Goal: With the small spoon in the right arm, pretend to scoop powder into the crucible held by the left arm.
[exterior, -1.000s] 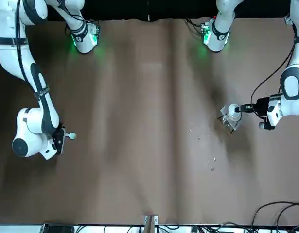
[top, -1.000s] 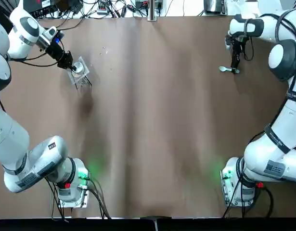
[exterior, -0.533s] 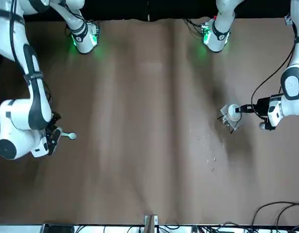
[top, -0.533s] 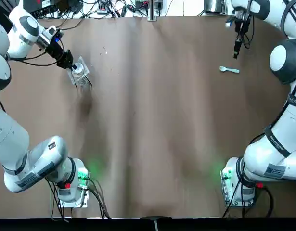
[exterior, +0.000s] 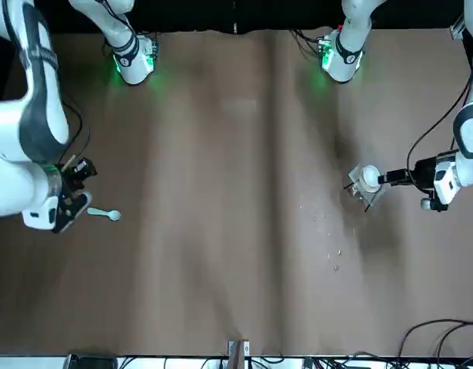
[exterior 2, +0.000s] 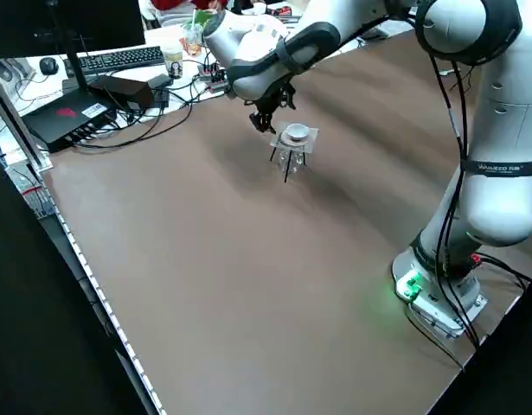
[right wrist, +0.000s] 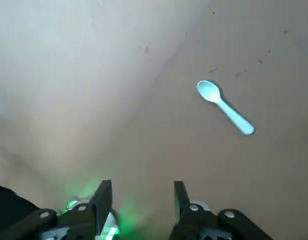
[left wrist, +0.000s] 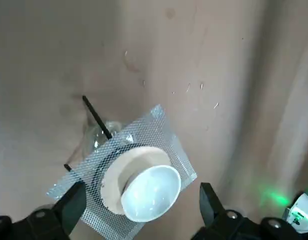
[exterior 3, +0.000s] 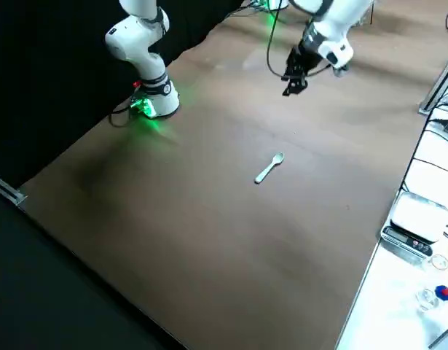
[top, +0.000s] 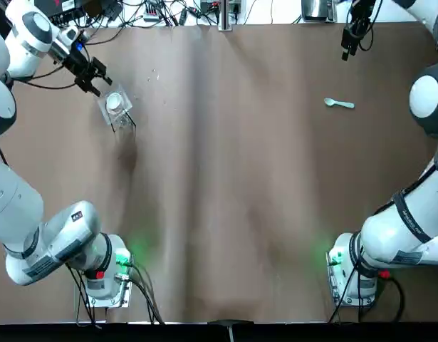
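The spoon (top: 339, 104) lay loose on the worktop (top: 233, 178), well apart from the crucible (top: 115, 102) on its mesh stand (left wrist: 143, 140). Both hands had let go. The left hand (top: 96, 80) gaped just beside the crucible, and the right hand (right wrist: 141, 192), wide and empty, had lifted far from it. The scooping looked finished. The stand's legs were plainly visible.
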Tool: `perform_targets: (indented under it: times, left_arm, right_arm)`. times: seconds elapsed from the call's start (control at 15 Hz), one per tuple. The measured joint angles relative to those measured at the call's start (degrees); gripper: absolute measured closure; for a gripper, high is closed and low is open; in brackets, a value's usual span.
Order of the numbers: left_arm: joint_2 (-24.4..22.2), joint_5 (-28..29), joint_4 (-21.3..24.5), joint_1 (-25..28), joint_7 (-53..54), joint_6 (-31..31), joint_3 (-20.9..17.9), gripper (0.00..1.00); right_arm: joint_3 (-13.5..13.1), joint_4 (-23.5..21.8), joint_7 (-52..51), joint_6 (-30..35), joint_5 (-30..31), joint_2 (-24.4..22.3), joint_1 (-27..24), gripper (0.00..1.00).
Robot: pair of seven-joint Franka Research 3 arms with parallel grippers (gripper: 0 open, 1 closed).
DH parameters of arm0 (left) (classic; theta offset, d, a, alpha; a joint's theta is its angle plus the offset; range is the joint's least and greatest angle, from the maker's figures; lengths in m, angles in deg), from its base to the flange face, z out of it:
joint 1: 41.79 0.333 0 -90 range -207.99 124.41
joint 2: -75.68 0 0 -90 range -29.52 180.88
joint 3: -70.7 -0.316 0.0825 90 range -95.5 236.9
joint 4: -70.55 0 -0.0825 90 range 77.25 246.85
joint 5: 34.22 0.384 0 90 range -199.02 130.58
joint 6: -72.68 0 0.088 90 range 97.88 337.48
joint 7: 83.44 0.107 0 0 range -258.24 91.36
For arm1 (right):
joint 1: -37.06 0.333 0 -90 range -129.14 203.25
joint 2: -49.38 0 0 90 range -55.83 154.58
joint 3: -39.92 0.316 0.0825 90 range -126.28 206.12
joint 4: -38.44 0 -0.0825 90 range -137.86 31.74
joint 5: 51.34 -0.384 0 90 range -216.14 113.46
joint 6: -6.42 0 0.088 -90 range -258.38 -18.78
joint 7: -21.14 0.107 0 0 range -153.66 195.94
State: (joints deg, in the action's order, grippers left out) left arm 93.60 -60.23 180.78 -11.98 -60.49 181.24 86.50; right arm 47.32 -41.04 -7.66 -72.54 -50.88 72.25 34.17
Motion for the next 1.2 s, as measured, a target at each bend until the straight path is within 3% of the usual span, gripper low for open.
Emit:
perform_targets:
  times: [0.13, 0.47, 0.73, 0.93, 1.13, 1.2]
  left_arm:
    - [-0.1, 0.84, -2.0, -0.31, -1.19, 0.0, 0.05, 0.0]
    - [-0.6, 14.84, -10.59, -7.27, -18.69, -2.35, 0.57, 0.0]
    - [-1.24, 21.24, -18.54, -16.68, -33.72, -8.77, 0.62, 0.0]
    - [-1.89, 24.4, -22.96, -20.78, -41.14, -12.99, 0.36, 0.0]
    - [-6.44, 24.53, -25.78, -22.56, -44.41, -14.62, -0.93, 0.0]
    - [-10.87, 24.6, -25.89, -24.27, -44.41, -16.95, -2.69, 0.0]
  right_arm:
    - [0.02, 0.01, 6.74, 1.36, -0.97, -2.66, 0.41, 0.41]
    - [0.0, -1.53, 19.07, 2.17, -2.38, -9.91, 2.13, 0.41]
    - [-0.9, -6.47, 22.96, -1.94, -4.44, -16.28, 0.51, 0.4]
    - [-1.08, -11.72, 26.22, -7.06, -4.71, -21.67, -0.04, 0.38]
    - [-1.16, -13.37, 26.82, -8.12, -4.71, -24.26, -0.78, 0.16]
    - [-1.32, -13.16, 26.9, -8.59, -4.7, -24.61, -1.41, 0.0]
